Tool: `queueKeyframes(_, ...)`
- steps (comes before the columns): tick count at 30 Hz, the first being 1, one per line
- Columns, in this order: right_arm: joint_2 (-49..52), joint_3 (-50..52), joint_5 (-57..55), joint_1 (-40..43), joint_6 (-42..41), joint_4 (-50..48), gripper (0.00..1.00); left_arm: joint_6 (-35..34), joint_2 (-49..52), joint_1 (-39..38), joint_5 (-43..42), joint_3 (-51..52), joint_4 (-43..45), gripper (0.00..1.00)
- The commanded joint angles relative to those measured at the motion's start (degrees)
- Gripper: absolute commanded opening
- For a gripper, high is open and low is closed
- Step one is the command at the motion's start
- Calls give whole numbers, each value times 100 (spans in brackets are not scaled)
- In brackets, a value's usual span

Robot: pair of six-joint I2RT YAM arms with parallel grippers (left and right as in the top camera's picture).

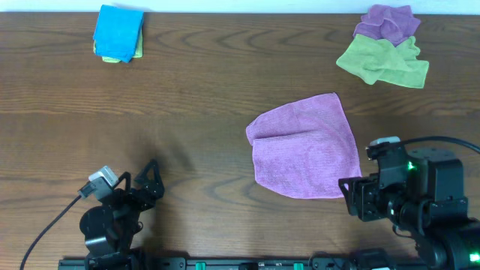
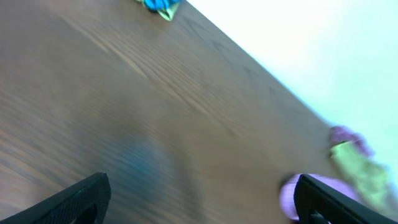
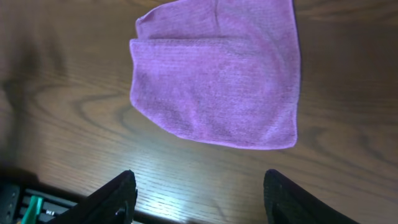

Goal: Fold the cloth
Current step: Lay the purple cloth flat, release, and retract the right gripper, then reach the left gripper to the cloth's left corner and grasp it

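Lying flat on the wooden table (image 1: 187, 90) right of centre, the purple cloth (image 1: 304, 146) shows one side doubled over. The right gripper (image 1: 352, 196) sits just beside its near right corner, fingers apart and empty. The left gripper (image 1: 150, 180) rests well apart, fingers likewise spread.
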State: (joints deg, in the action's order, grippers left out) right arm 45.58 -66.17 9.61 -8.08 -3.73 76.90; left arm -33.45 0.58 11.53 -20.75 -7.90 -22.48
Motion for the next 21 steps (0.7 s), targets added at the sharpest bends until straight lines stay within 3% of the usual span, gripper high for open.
queueKeyframes(1, -35, 39, -168, -37, 210, -72, 67, -1180, -26, 9, -466, 101, 125, 95)
queueKeyframes(7, -31, 39, -361, -35, 361, -289, 67, -483, 13, -42, -1530, 103, 848, 100)
queueKeyframes(14, -31, 39, -531, -7, 402, -575, 68, -170, 942, -885, -1191, 103, 1770, 100)
queueKeyframes(15, -31, 39, -531, 11, 402, -584, 68, -85, 1209, -1071, -1121, 101, 1965, 95)
queueKeyframes(21, -31, 39, -529, 61, 402, -511, 67, 330, 2986, -2026, -557, -157, 3082, 95)
